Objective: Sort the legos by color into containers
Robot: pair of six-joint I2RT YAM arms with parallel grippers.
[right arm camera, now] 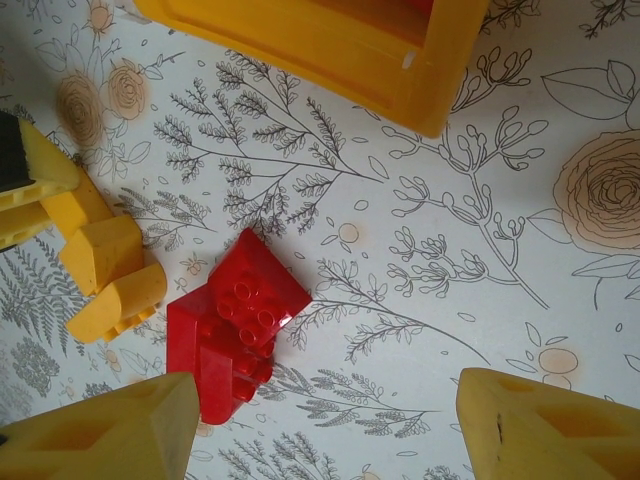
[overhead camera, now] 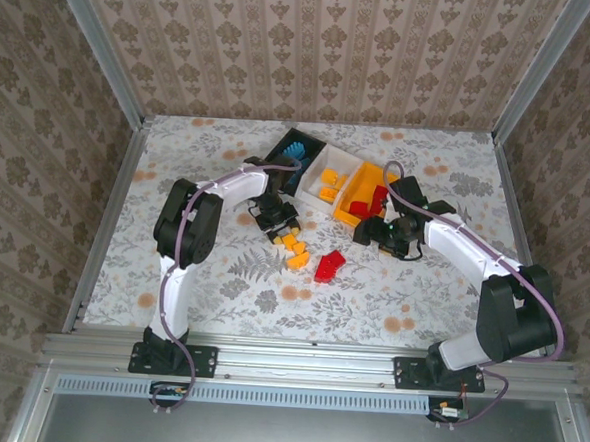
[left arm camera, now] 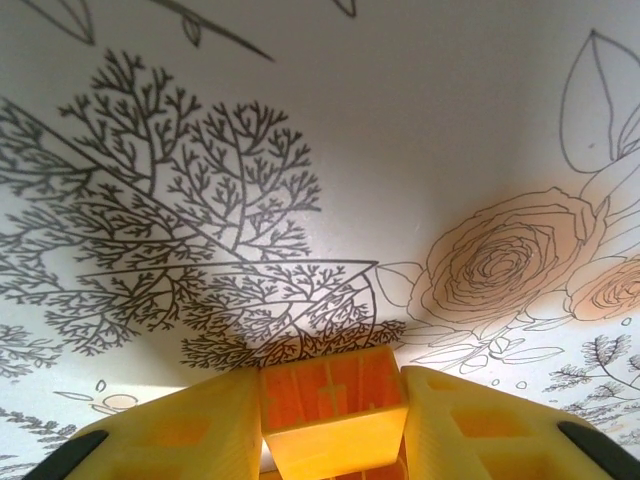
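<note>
My left gripper [overhead camera: 278, 223] [left arm camera: 333, 420] is shut on an orange-yellow lego [left arm camera: 333, 405], its yellow fingers pressed to both sides, at the edge of a small pile of loose orange-yellow legos [overhead camera: 293, 249] [right arm camera: 105, 270]. Two red legos [overhead camera: 329, 266] [right arm camera: 235, 325] lie joined on the table. My right gripper [overhead camera: 389, 234] [right arm camera: 330, 430] hangs open above the table, the red legos near its left finger. Three containers stand in a row: black [overhead camera: 318, 142] with blue legos [overhead camera: 297, 149], white [overhead camera: 341, 164] with orange-yellow ones, orange-yellow [overhead camera: 348, 212] [right arm camera: 330, 45] with red ones.
The floral tablecloth [overhead camera: 391, 297] covers the table. Metal rails [overhead camera: 115, 210] and patterned walls close in the left, right and back sides. Both arm bases sit at the near edge.
</note>
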